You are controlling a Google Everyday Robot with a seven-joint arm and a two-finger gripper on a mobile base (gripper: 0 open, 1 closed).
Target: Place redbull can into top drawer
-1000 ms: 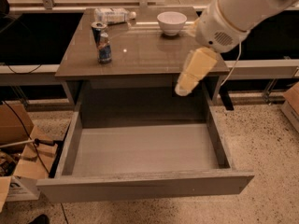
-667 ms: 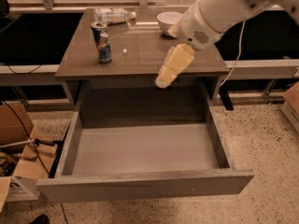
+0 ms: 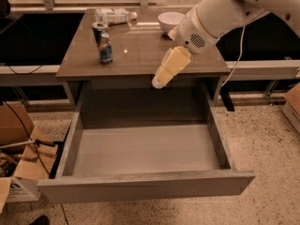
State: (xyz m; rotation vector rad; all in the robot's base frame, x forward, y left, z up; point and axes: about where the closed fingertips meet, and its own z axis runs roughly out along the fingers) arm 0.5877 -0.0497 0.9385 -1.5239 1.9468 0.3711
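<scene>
The redbull can [image 3: 104,43] stands upright on the left part of the tabletop [image 3: 140,55], blue and silver with a silver rim. The top drawer [image 3: 145,186] is pulled wide open below the table, and its pale grey floor [image 3: 145,149] holds nothing. My gripper [image 3: 160,81] hangs on the white arm over the table's front edge, near the middle. It points down and to the left, above the back of the drawer. It is to the right of the can, well apart from it, and holds nothing that I can see.
A white bowl [image 3: 169,19] and a clear plastic bottle [image 3: 113,16] lying on its side sit at the back of the table. Cardboard boxes [image 3: 18,144] and cables crowd the floor at the left. Another box [image 3: 293,107] is at the right edge.
The arm has swung left. The gripper moved from the right side of the table's front edge to near its middle, closer to the can. The can and drawer have not moved.
</scene>
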